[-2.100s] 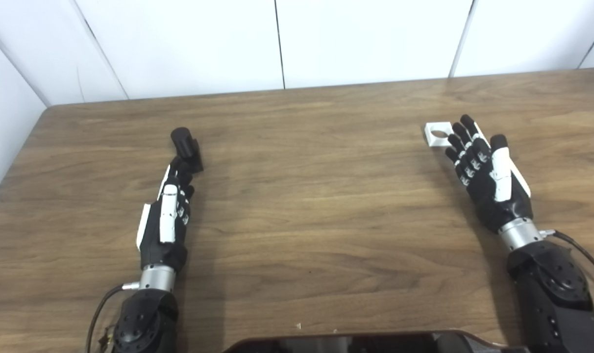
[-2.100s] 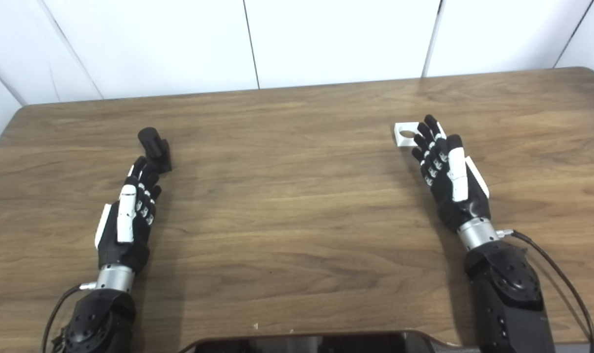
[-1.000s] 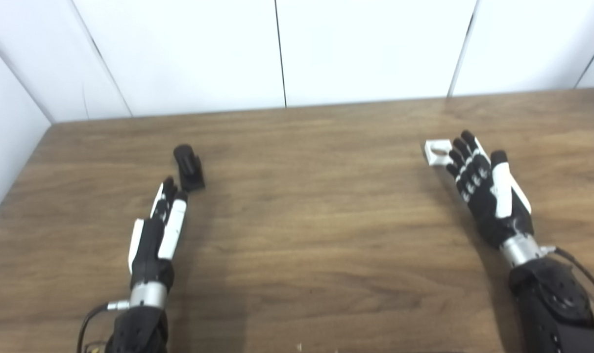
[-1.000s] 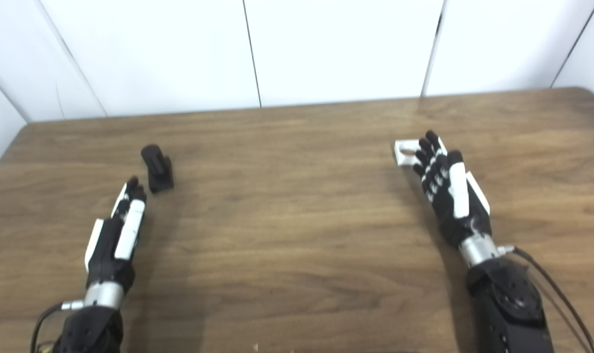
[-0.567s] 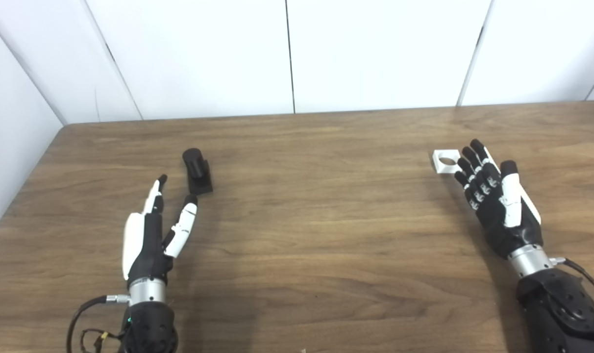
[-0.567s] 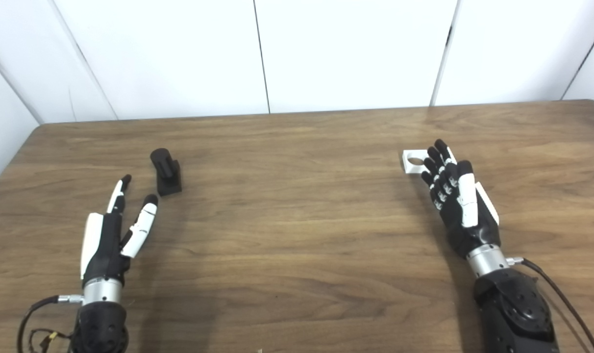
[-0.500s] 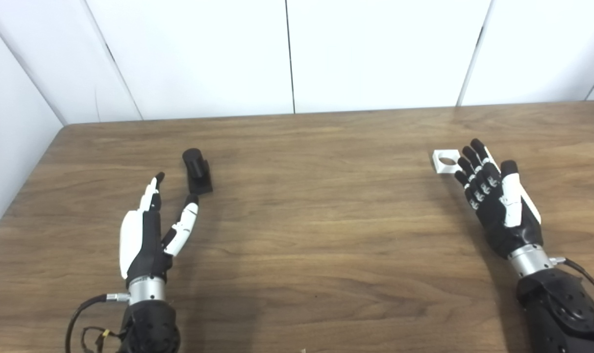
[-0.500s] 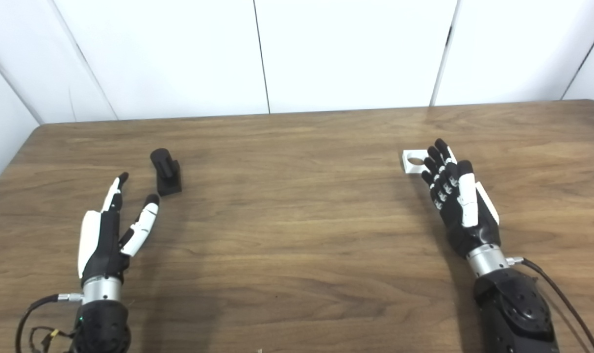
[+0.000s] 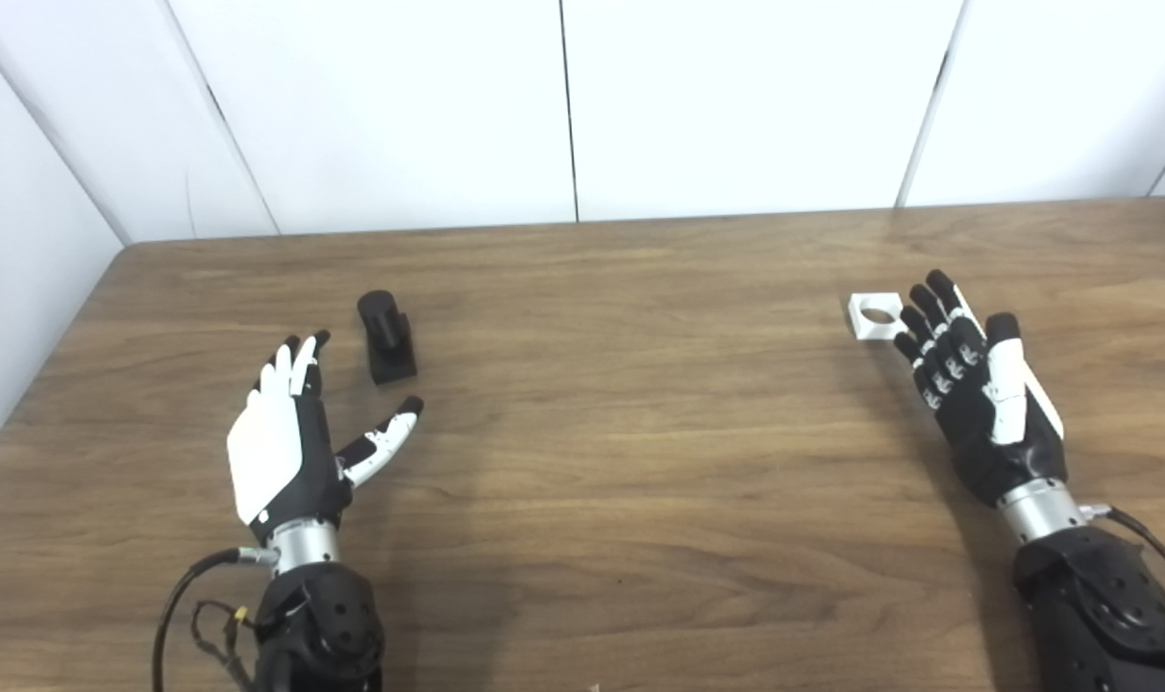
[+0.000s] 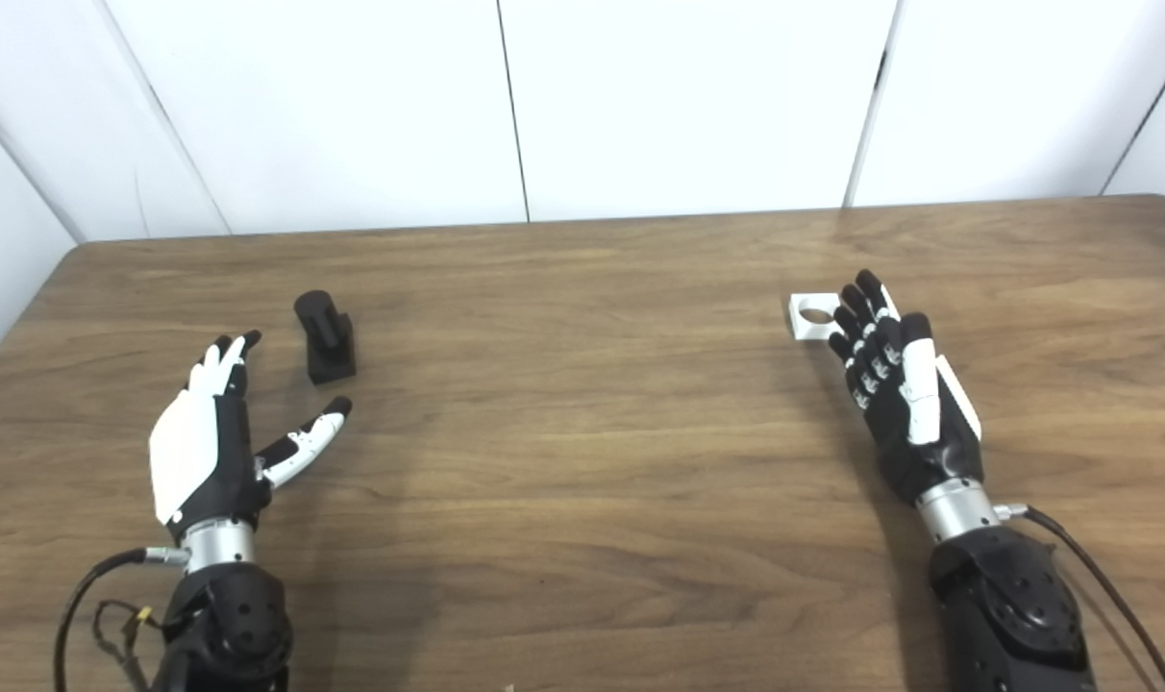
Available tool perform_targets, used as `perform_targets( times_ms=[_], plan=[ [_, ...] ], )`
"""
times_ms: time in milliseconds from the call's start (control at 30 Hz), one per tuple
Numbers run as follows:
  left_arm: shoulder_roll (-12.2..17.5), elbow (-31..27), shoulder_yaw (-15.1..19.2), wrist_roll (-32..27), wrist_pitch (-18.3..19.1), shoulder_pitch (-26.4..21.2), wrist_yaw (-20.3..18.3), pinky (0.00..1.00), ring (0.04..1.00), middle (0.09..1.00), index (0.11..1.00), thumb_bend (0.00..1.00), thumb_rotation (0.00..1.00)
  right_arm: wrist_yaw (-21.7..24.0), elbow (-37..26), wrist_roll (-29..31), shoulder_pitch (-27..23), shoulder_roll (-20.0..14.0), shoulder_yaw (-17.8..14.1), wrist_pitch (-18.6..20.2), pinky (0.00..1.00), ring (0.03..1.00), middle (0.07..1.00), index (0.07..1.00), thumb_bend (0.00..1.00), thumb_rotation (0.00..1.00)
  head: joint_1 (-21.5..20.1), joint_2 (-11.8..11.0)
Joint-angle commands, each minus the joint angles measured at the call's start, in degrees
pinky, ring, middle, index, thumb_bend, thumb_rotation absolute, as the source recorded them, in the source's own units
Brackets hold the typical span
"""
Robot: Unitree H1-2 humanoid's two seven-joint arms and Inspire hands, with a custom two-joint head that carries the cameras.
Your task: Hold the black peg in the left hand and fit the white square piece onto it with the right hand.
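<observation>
White wall panels stand behind a brown wood-grain surface (image 9: 640, 432) that fills most of both views. On its left part sits the black peg (image 9: 386, 336): a short round post standing upright on a flat dark base, the long axis of the post vertical and its round top facing up. The base runs lengthwise toward the near edge, so the post sits at its far end.

Just near of the peg hovers the left hand (image 9: 289, 442), white back turned up, its fingers (image 9: 299, 358) spread and straight, pointing away from the robot along the peg's left side. Its thumb is stretched out to the right, the tip lying just near of the peg's base. It holds nothing, and a small gap shows between it and the peg.

On the right part of the surface lies the white square piece (image 9: 875, 315), flat, with its round hole facing up. The right hand (image 9: 977, 394) reaches toward it from the near side with its fingers (image 9: 933, 317) extended and slightly apart; their tips are at the piece's right edge, overlapping it in both views, though actual contact cannot be judged. Nothing is clamped in it.
</observation>
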Motion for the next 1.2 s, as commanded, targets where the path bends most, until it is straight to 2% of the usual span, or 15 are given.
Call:
perform_targets(
  times_ms=[0, 200, 367, 667, 1167],
  plan=[
    [1.4, 0.4, -0.2, 4.5, 1.2, -3.0, 0.8, 1.00, 1.000, 0.999, 0.895, 0.74, 0.44, 0.4, 3.3, 1.0, 2.2, 2.1, 0.5, -1.7, 1.00, 1.000, 1.000, 1.000, 0.65, 1.00, 0.1, 0.0],
    [1.0, 2.9, 0.7, 9.5, 1.8, -4.9, -0.3, 1.00, 1.000, 0.982, 0.872, 0.75, 0.42, 0.5, 4.0, 0.8, 2.2, 2.3, 0.7, -2.3, 1.00, 1.000, 1.000, 1.000, 0.66, 1.00, 0.1, -0.3],
    [0.8, 5.1, 1.5, 11.4, 1.8, -6.8, -0.9, 1.00, 1.000, 0.978, 0.865, 0.75, 0.43, 0.9, 4.9, 1.0, 2.3, 2.4, 0.8, -3.1, 1.00, 1.000, 1.000, 1.000, 0.66, 1.00, -0.2, -0.4],
    [0.0, 8.4, 2.7, 12.2, 1.8, -10.1, -1.6, 1.00, 1.000, 0.987, 0.855, 0.76, 0.41, 0.9, 5.2, 0.9, 2.4, 2.6, 0.9, -3.8, 1.00, 1.000, 1.000, 1.000, 0.65, 1.00, -0.9, -0.5],
    [-1.1, 14.5, 4.0, 14.8, 1.8, -15.7, -4.4, 1.00, 1.000, 0.980, 0.863, 0.74, 0.46, 0.7, 5.9, 0.5, 2.2, 2.6, 1.1, -4.2, 1.00, 1.000, 1.000, 1.000, 0.64, 1.00, -1.3, -0.8]
  ],
)
